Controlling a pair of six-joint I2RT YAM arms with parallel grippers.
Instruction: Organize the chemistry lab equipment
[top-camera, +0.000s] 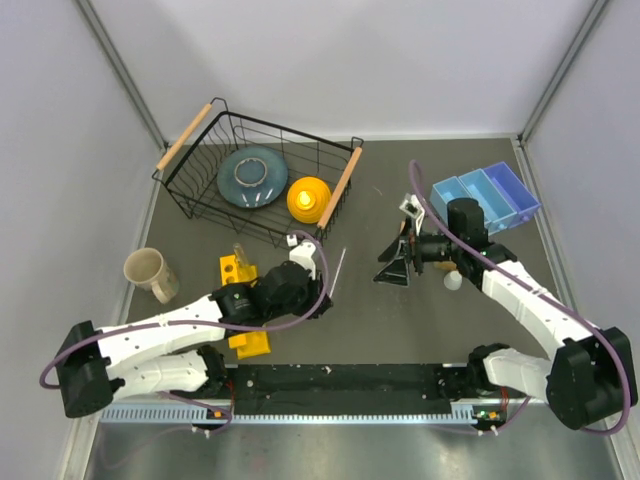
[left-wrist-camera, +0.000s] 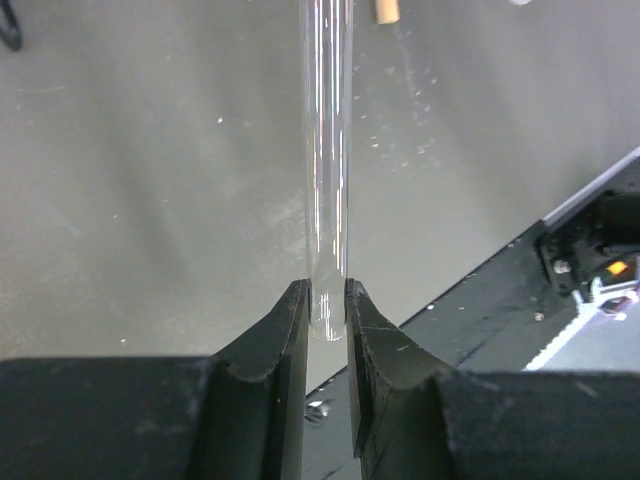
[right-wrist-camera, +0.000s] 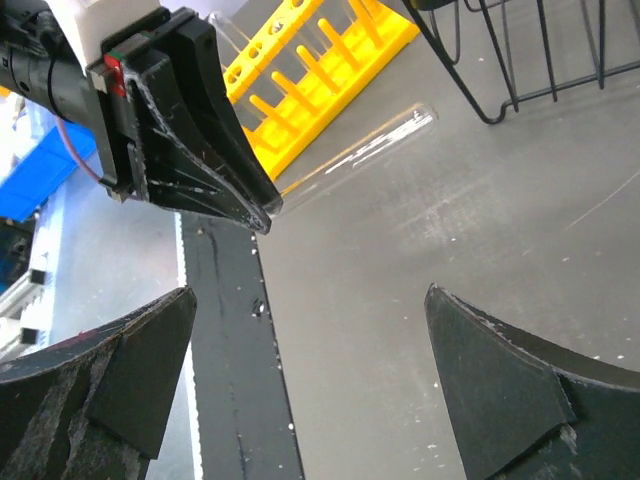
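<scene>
My left hand (left-wrist-camera: 325, 292) is narrowed onto one end of the slim clear glass tube (left-wrist-camera: 326, 150), which runs out over the grey tabletop (left-wrist-camera: 150, 200) (whether it touches, I cannot tell), just on the near side of the black wire basket (top-camera: 200, 205). My right hand (right-wrist-camera: 310, 380) stands wide and holds nothing, right of that basket.

In the left wrist view, the clear glass tube (left-wrist-camera: 326, 150) runs off the top edge, its far end unseen. In the overhead view, the left arm (top-camera: 170, 330) covers the middle of the yellow rack (top-camera: 250, 345). At centre right, a small white piece (top-camera: 453, 281) is too small to identify.
</scene>
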